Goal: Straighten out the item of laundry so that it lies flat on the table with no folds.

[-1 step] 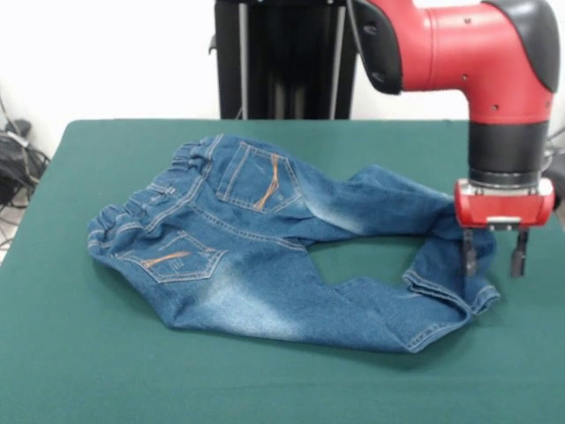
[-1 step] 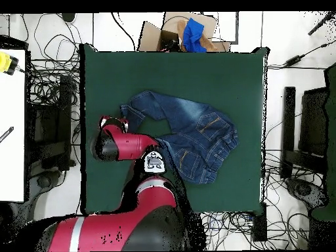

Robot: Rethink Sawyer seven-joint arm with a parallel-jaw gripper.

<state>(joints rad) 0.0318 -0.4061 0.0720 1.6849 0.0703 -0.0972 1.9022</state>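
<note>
Mid-counter (image 1: 71,353), the jeans (image 1: 265,256) are seen spread seat-up, legs curled so the cuffs overlap; gripper (image 1: 493,254) is held open over the cuffs, gripping nothing. Approx. half done: legs are yet to be straightened.

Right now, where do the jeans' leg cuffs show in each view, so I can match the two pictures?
Front view: the leg cuffs lie at the right, curled toward each other, just under the open end effector.
Overhead view: the cuffs sit left of centre, beside the red arm's wrist.
Shared landmark: the orange-stitched back pockets near the waistband.
</note>
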